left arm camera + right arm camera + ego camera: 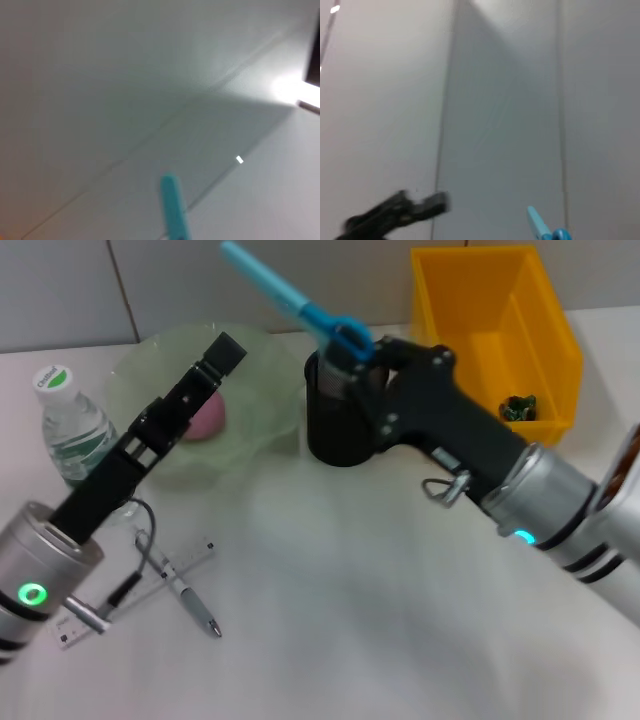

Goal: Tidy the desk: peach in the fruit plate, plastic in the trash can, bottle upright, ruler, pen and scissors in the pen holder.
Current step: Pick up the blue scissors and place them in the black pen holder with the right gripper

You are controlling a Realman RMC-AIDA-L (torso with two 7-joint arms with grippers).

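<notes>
At the far left of the head view the bottle (pixel 72 426) stands upright on the white surface (pixel 380 590); its cap bears green print too small to read. In front of it lie the ruler (pixel 78 625), with black scale marks, and the pen (pixel 192 602), crossed by a dark cable. The left gripper (pixel 222 350) reaches up over the fruit plate (pixel 255 390), partly hiding the pink peach (pixel 208 418) that sits inside it; whether its jaws are parted cannot be told. Right of the plate, touching its rim, stands the black pen holder (pixel 335 430). The right gripper (pixel 350 355) is directly above it, jaws closed on the light blue scissors (pixel 290 295), blade cover slanting up to the left. Farthest right is the yellow trash can (pixel 490 330), with something small and dark green in its corner. Both wrist views show mostly wall, with the scissors' tip (pixel 172 207) at the edge.
</notes>
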